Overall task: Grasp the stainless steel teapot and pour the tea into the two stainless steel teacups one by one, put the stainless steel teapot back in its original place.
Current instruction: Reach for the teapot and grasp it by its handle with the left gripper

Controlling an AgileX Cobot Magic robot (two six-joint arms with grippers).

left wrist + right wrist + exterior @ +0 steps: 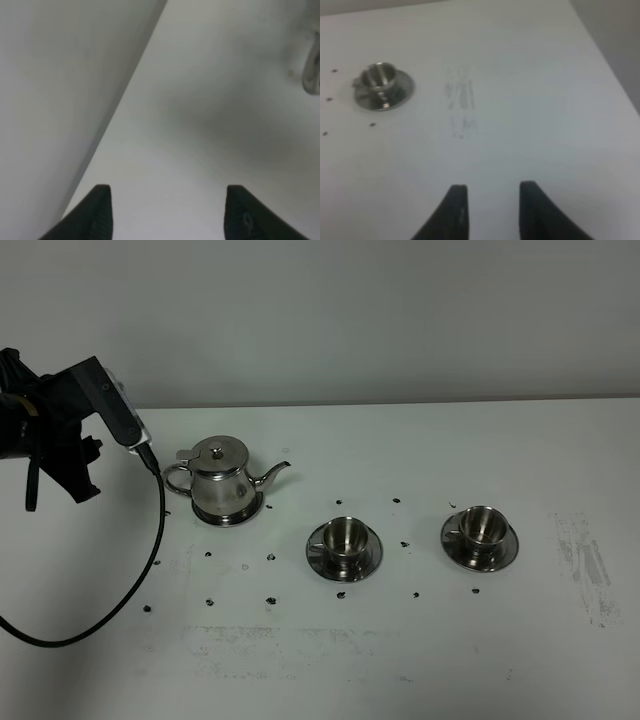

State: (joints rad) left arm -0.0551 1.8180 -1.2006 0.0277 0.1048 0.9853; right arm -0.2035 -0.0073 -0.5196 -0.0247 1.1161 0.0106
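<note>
Left end effector (167, 192) and right end effector (491, 187): both open, empty.
Mirror-finish stainless steel teapot (222, 480) stands at 9 o'clock of two steel teacups (346, 537); rigid, slippery, probably heavy: grip its loop handle (175, 478).

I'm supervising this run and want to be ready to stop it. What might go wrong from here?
The left gripper is open and apart from the teapot; its thin loop handle is a small target, so the grasp may slip. The middle cup and the right-hand cup are small, so the pour from the thin spout could miss. The cable hangs low beside the teapot and might snag.
</note>
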